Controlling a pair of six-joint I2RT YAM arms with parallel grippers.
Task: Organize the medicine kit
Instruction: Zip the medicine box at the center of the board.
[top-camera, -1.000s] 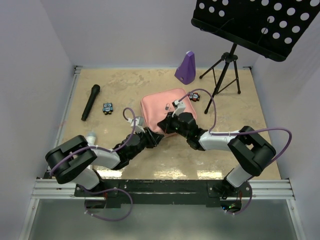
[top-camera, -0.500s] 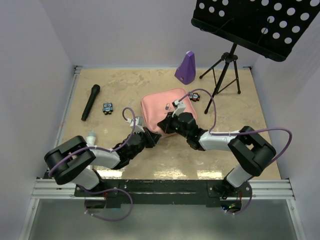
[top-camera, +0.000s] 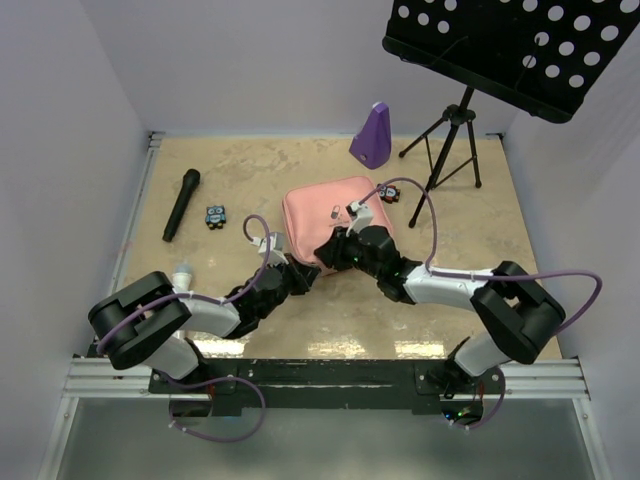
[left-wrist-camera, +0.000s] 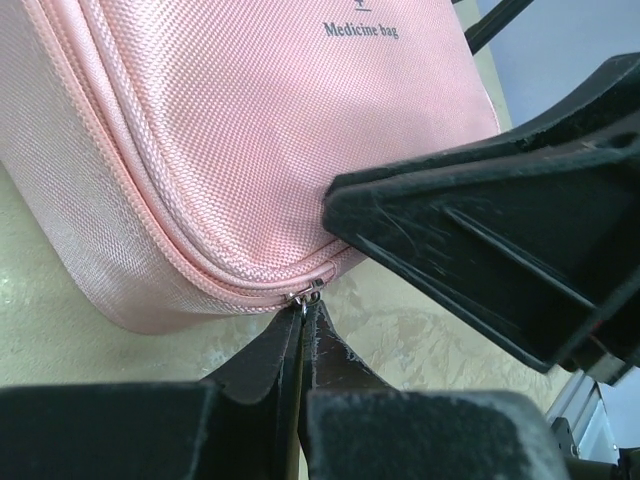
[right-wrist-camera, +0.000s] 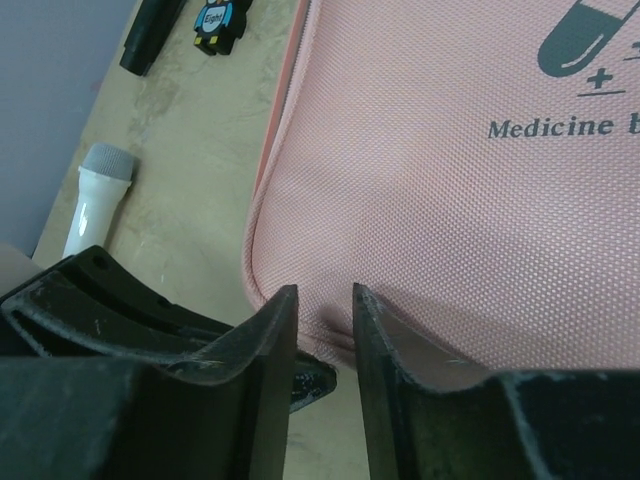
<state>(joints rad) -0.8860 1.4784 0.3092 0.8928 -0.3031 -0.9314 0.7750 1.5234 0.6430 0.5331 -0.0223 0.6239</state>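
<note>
Shows medicine kit (top-camera: 322, 212) closed at centre frame.
Finds left gripper (left-wrist-camera: 303, 322) clamped on zipper pull (left-wrist-camera: 306, 296); right gripper (right-wrist-camera: 325, 305) slightly parted, gripping nothing.

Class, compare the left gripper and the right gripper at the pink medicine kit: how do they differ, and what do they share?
The left gripper is shut, pinching the zip pull; the right gripper has jaws slightly apart, holding nothing. The left gripper sits at the side seam of the medicine kit; the right gripper points at its lid. Both are black, at the same corner.
</note>
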